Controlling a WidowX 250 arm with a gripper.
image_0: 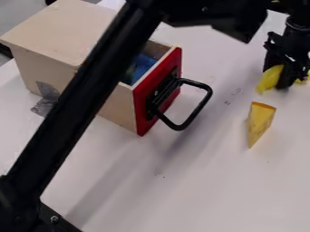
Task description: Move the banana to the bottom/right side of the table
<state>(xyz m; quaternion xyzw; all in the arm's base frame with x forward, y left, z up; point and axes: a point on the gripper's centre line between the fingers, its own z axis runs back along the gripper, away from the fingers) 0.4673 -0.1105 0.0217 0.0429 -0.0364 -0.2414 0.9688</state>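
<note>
A black robot arm (82,102) spans the white desk (200,190), a cheese wedge (260,123) standing at right. Behind its lower end, a wooden box (57,38) shows its red-fronted drawer (158,93) ajar near the left edge. Toward the far right, the end effector (286,61) meets the banana (270,79); whether it is grasping, an onlooker cannot tell.

- box (60,29) on the table's (200,181) left, drawer (142,111) out its right side, handle (203,106) on the front, stuff (142,65) inside
- cheese wedge (260,123) right of that
- banana (270,78) at me (286,81), behind the wedge tbh
</note>
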